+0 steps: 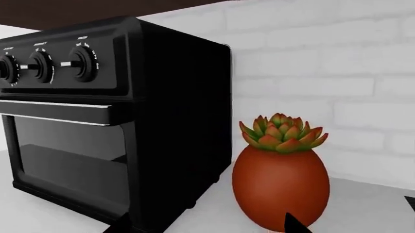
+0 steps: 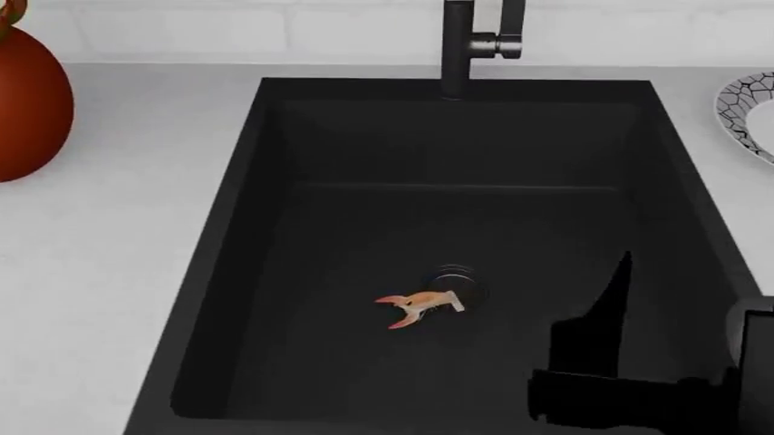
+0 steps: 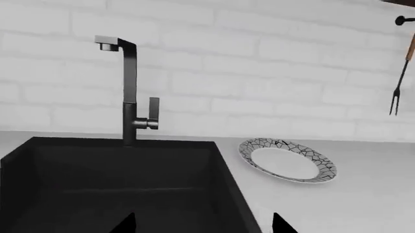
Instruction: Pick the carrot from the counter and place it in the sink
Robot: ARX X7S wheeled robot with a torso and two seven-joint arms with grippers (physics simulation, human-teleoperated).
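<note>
The carrot shows in none of the views. The black sink (image 2: 275, 190) fills the middle of the head view, set into the white counter (image 2: 121, 263). My right gripper (image 3: 204, 226) hangs open over the sink (image 3: 97, 170) near its right rim, nothing between its tips. One of its dark fingers (image 2: 614, 308) rises at the lower right of the head view. My left gripper (image 1: 207, 228) is open and empty above the counter (image 1: 214, 206), between a black oven and a red pot.
A pale orange clawed shrimp-like thing (image 2: 418, 308) lies by the drain (image 2: 458, 279). A black faucet (image 2: 466, 45) stands behind the basin. A patterned plate (image 3: 287, 160) sits right of the sink. The toaster oven (image 1: 97, 121) and potted succulent (image 1: 281, 187) stand to the left. A fork (image 3: 399, 82) hangs on the wall.
</note>
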